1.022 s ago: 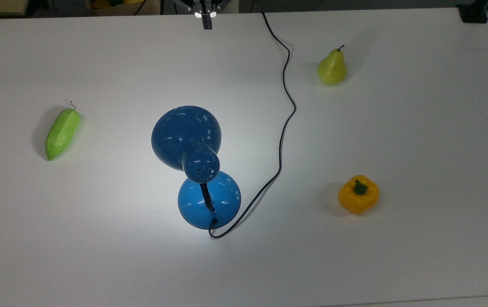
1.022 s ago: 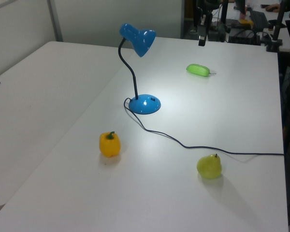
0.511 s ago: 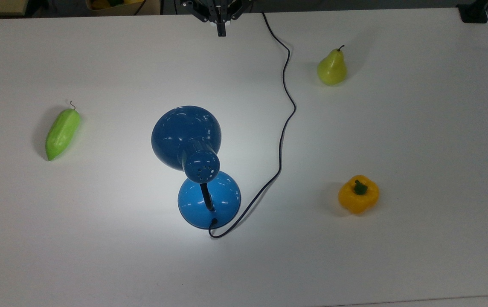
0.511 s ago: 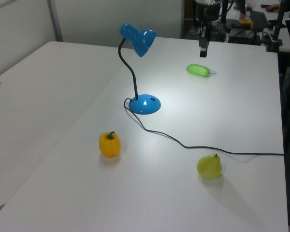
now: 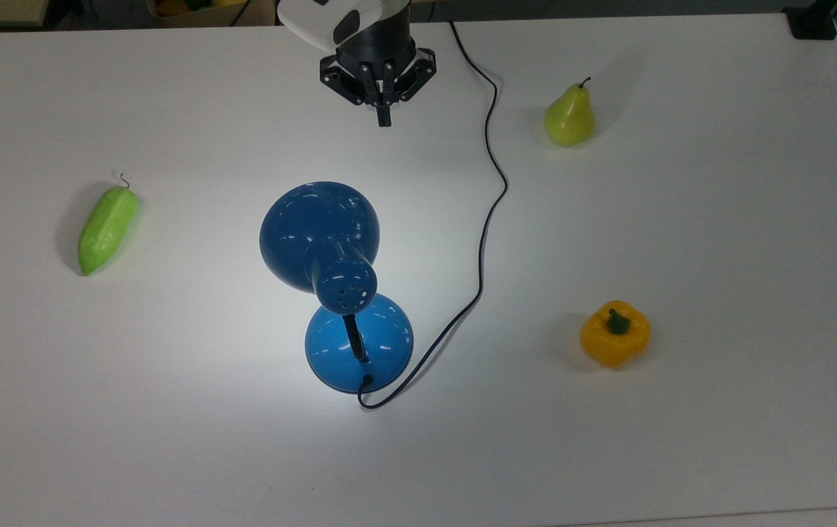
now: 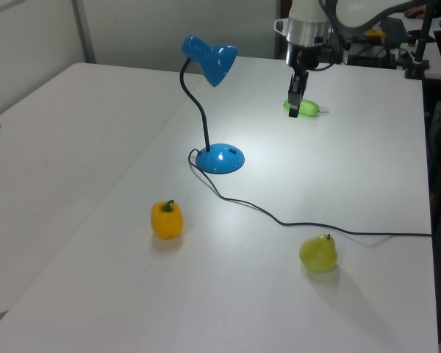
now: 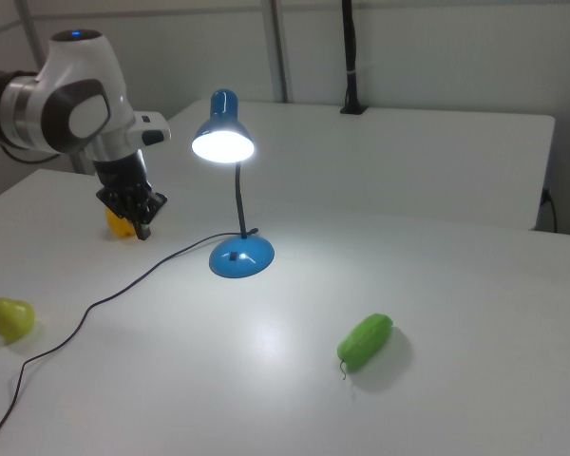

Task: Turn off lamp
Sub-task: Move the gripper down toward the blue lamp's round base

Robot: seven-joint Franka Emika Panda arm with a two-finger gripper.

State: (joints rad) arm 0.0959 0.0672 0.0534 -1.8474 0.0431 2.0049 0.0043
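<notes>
Nothing of the task is done yet. The lamp point(image 7: 230, 180) is lit: in the right view its shade glows and a bright pool lies on the table point(image 5: 718, 241) under it. What remains, as I judge it, is the whole reach to the switch, which looks like the small dark mark on the base point(image 6: 220, 159) in the left view, and then the press.

The gripper point(image 5: 384, 117) hangs over the far part of the table in the top view, fingers drawn together to a narrow tip and holding nothing. The lamp stands mid-table, well apart from it and nearer the top view's bottom edge, with the shade between gripper and base. The cord point(image 5: 490, 197) runs past the top view's right of the gripper down to the base. In the right view the gripper is off to the left of the lamp, apart from the shade.
</notes>
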